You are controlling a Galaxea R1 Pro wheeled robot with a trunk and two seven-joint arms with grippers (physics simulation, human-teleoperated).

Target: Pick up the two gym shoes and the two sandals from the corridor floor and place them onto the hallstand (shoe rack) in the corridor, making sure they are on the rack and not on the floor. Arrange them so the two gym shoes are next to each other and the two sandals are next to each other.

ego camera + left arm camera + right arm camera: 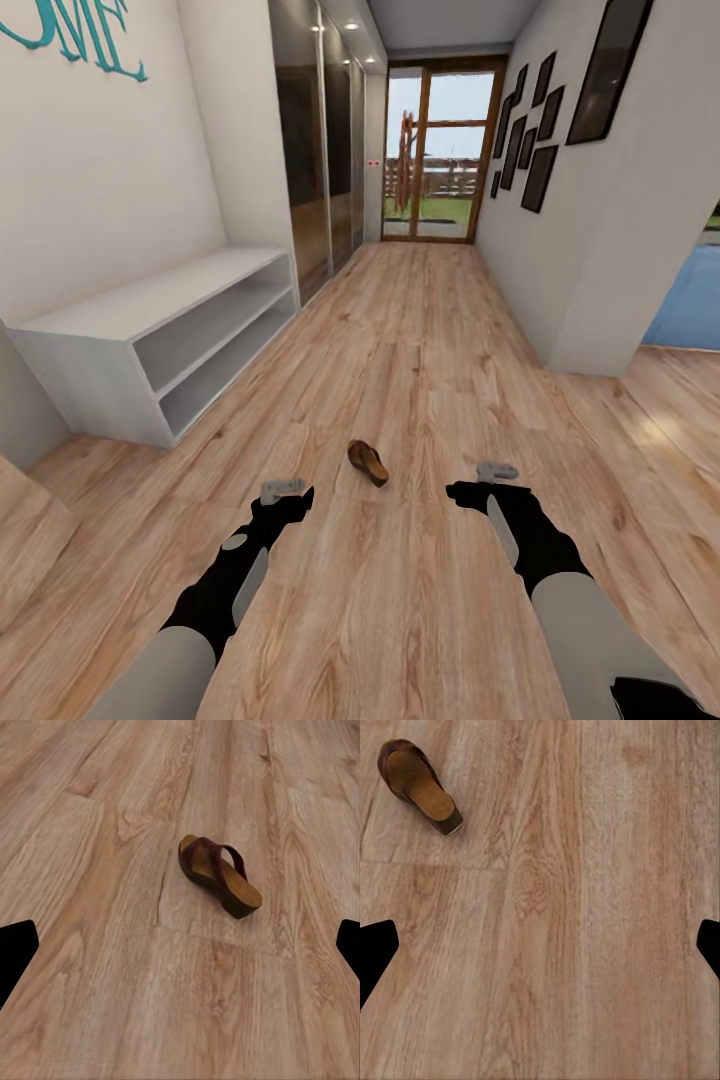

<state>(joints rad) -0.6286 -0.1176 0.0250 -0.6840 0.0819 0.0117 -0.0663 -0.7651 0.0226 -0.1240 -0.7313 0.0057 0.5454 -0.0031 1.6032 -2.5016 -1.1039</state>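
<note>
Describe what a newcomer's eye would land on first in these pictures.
A lone brown sandal lies on the wood floor, ahead of and between the left gripper and right gripper. To the left stands a low grey rack against the wall, its shelves bare. A glass door ends the corridor.

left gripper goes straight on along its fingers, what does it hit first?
Probably the brown sandal: it lies on the floor just ahead of the open left gripper, nothing between. Depth is unclear; bare floor is possible.

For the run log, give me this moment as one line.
sandal: on corridor floor | left gripper: open, empty | right gripper: open, empty | hallstand: bare
</note>
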